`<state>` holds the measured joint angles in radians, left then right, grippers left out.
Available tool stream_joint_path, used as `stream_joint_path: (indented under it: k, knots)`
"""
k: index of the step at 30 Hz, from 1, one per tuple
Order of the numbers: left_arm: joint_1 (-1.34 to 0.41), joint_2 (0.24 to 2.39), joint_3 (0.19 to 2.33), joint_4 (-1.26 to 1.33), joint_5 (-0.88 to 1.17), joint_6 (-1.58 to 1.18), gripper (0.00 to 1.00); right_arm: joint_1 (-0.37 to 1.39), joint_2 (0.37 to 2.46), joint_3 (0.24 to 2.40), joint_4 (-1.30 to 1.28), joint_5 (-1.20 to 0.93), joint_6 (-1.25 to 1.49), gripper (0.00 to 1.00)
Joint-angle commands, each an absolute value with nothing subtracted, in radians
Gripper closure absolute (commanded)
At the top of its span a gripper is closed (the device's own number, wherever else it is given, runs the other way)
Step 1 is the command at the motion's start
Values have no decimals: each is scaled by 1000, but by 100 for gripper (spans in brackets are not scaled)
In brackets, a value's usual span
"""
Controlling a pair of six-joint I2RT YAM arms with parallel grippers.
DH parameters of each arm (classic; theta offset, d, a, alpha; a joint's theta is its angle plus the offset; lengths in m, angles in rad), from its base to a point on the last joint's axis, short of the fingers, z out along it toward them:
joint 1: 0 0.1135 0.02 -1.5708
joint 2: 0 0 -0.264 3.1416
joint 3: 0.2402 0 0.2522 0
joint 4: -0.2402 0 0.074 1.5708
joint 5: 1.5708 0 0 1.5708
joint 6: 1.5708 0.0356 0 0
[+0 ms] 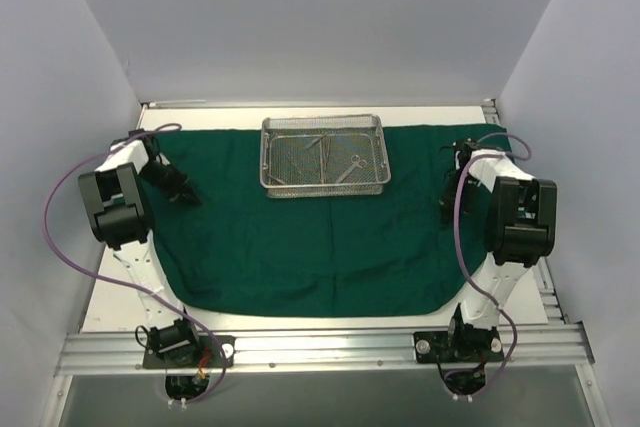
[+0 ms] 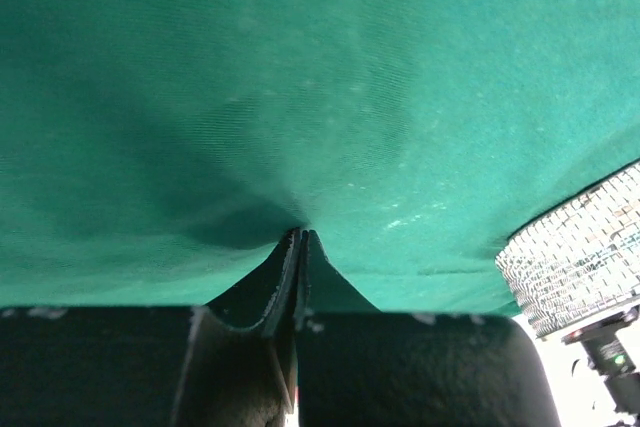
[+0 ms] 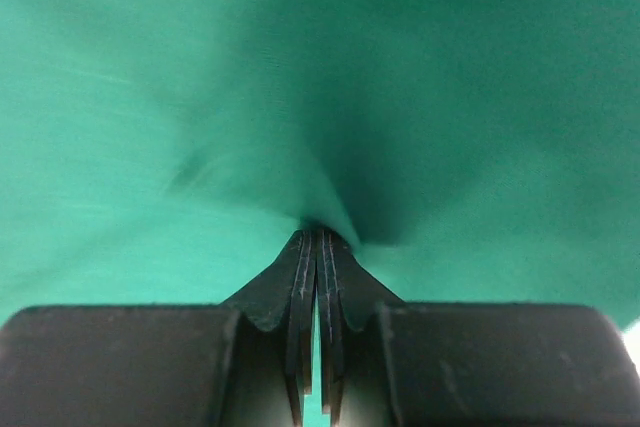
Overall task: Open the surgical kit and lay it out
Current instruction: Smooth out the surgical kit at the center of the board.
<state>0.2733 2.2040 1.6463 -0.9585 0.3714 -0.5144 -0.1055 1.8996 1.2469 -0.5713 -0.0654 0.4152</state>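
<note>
Your left fingers (image 2: pixel 262 292) are clenched tight, with no gap showing between the tips, and they rest empty on the dark green drape (image 1: pixel 300 247). In the left wrist view the cloth lies nearly flat where the tips meet. Your right fingers (image 3: pixel 292 287) are pressed together the same way. Their tips press on the same cloth without holding it and the fabric fans out from that point. From above, you have the left pair on the drape near its far left corner and the right pair at its far right edge. Both only touch the cloth itself, not anything metal. The drape is spread open and mostly flat over the white counter (image 1: pixel 108 299), with its near edge curving just ahead of the arm bases. The silver wire-mesh tray (image 1: pixel 323 154) sits uncovered on the far middle of the drape, between your two sets of fingers and well apart from each. In the left wrist view one rounded mesh corner of it shows at the right edge, away from the tips. Thin steel instruments (image 1: pixel 345 162) lie inside the tray, a pair of scissors among them.
</note>
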Motion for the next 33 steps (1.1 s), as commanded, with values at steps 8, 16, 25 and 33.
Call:
stream_joint_path:
  k: [8,16,25,33]
  knots:
    - [311,2163,1599,-928,282,-471,98,-255,1451,1272,-950,273,486,100]
    - [310,2131,1588,-928,304,-471,98,-126,1644,1376,-763,15,365,46]
    - [296,2120,1592,-919,333,-483,98,-48,1859,1477,-641,-18,345,69]
    - [293,2135,1597,-923,334,-479,98,-17,1989,1563,-644,-6,350,56]
